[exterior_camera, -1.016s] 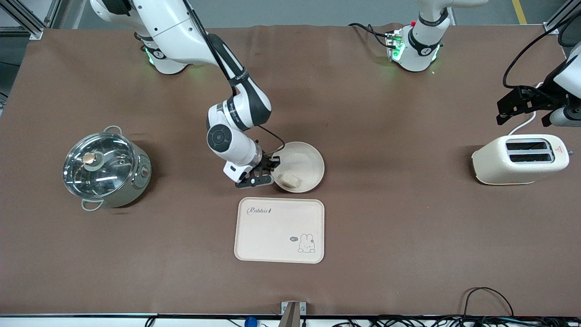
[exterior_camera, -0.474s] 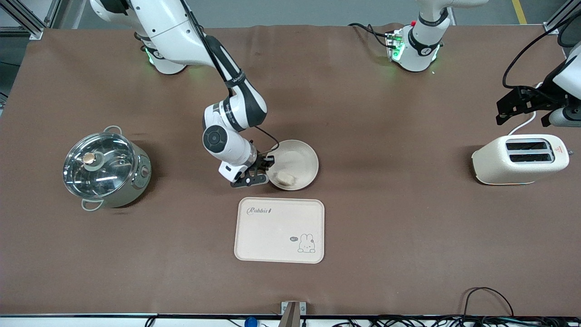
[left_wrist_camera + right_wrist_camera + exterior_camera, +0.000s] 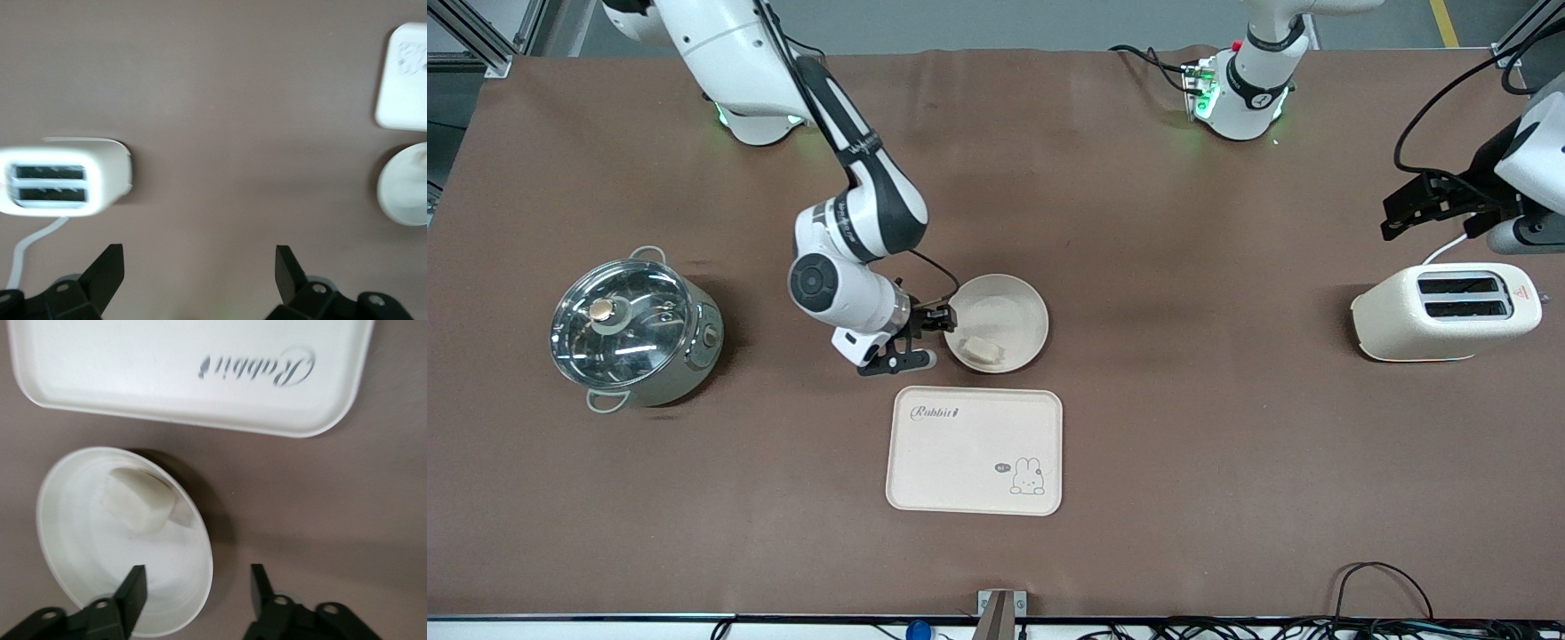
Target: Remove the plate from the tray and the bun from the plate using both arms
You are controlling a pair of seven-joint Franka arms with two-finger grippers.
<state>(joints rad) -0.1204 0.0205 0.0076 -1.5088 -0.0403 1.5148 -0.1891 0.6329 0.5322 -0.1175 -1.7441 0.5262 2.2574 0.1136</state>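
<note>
At table centre: plate (image 3: 997, 323) with bun (image 3: 982, 349), tray (image 3: 974, 450) just nearer the camera.
Front view: right end effector (image 3: 923, 340) released at the plate's nine o'clock rim; left end effector (image 3: 1432, 205) over the toaster (image 3: 1446, 311); left wrist view: fingers (image 3: 107, 270) spread; right wrist view: one finger (image 3: 132, 594) over the plate.

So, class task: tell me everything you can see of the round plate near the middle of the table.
The plate is round, shallow and plain cream with a raised rim, matte like plastic or melamine. It sits on the brown table, farther from the front camera than the rabbit tray and apart from it. The bun, a small pale lump, lies inside it near the rim closest to the tray. The right gripper is open, with one finger over the plate's inside and the other outside its rim.
</note>
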